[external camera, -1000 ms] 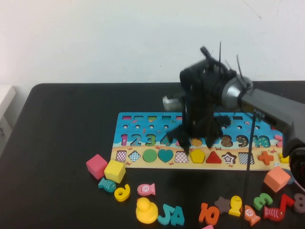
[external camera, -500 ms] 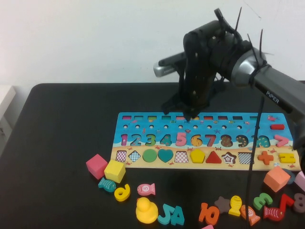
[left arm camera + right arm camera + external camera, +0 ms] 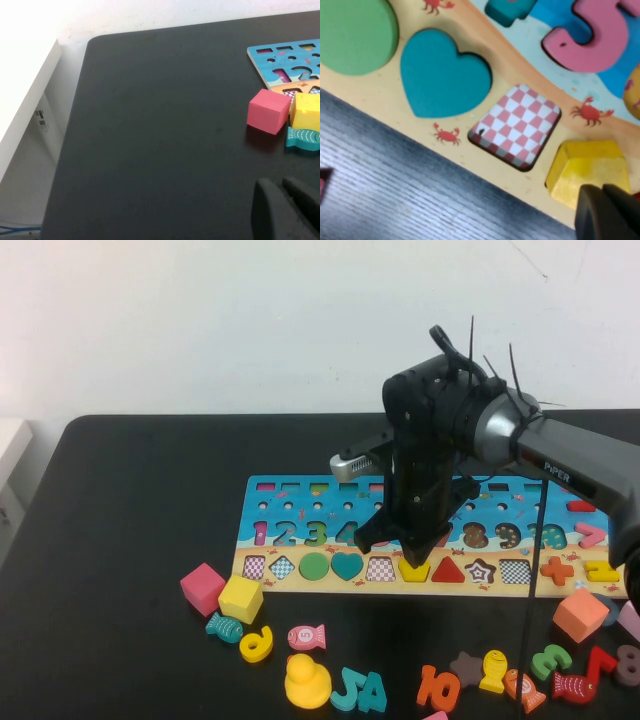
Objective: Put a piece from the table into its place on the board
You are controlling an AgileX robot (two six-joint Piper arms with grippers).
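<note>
Dropped back down since a moment ago, right claw (image 3: 412, 545) over the board's (image 3: 300, 540) yellow pentagon (image 3: 587, 170), grip state unclear, likely checking seating before fetching another piece; left claw (image 3: 287, 210) parked over bench (image 3: 150, 125), seemingly pressed together.

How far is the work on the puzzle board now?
Done: green circle, teal heart, yellow pentagon sit in the board.
In hand: right gripper hovers above the pentagon; left gripper is parked.
Left: the checkered slot is empty; pink cube and yellow cube wait.

Black right gripper (image 3: 405, 540), grey arm casing lettered PIPER, black cable ties sticking up, thin black cable, left gripper (image 3: 287, 210) black
</note>
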